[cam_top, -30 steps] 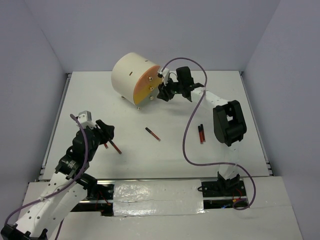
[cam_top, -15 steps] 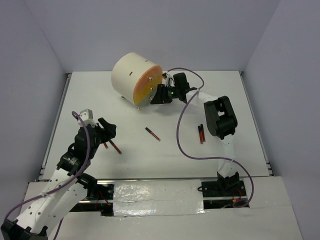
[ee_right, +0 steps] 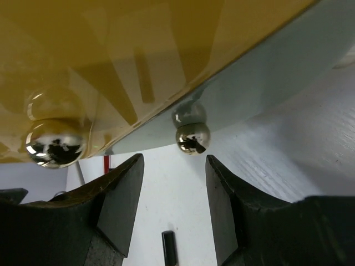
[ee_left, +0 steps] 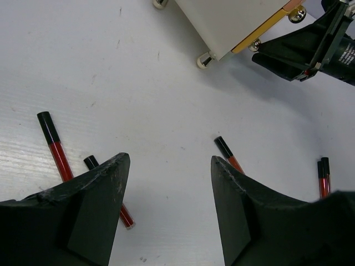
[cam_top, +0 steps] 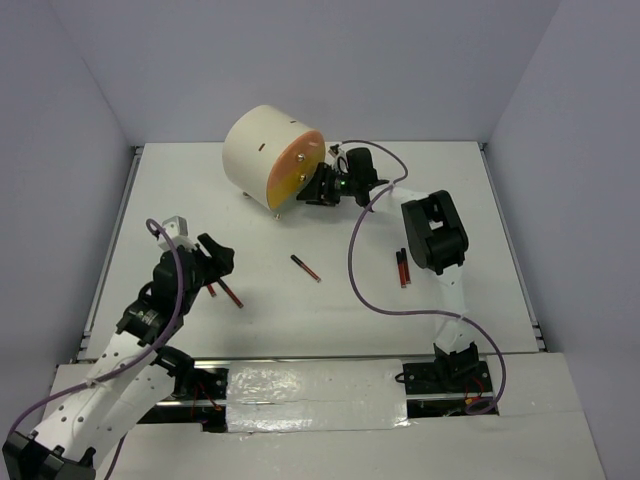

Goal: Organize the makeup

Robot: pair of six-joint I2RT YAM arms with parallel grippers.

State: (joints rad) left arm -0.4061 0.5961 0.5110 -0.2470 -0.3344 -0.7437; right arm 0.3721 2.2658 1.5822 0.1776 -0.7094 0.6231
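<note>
top external: right gripper [cam_top: 322, 190] at orange front of cream chest [cam_top: 262, 145]. left gripper [cam_top: 214, 262] over two black-and-red sticks [cam_top: 230, 293]; single stick [cam_top: 305, 267] mid-table, stick pair [cam_top: 402, 268] further right.
left wrist: fingers [ee_left: 105, 188] spread, nothing held.
right wrist: jaws parted, empty, just below small chrome ball [ee_right: 192, 137].

Five black-and-red sticks [cam_top: 305, 267], it seems, and one cream drawer chest [cam_top: 255, 150].

The table [cam_top: 250, 250] is being viewed from high above, behind the arm bases. Past the left gripper [ee_left: 169, 160], it is being looked down on from nearer, and the chest [ee_left: 222, 22] ahead is being shared with the overhead view. Just beyond the right gripper [ee_right: 174, 160], the chest's yellow front [ee_right: 138, 50] is being framed very closely from below.
</note>
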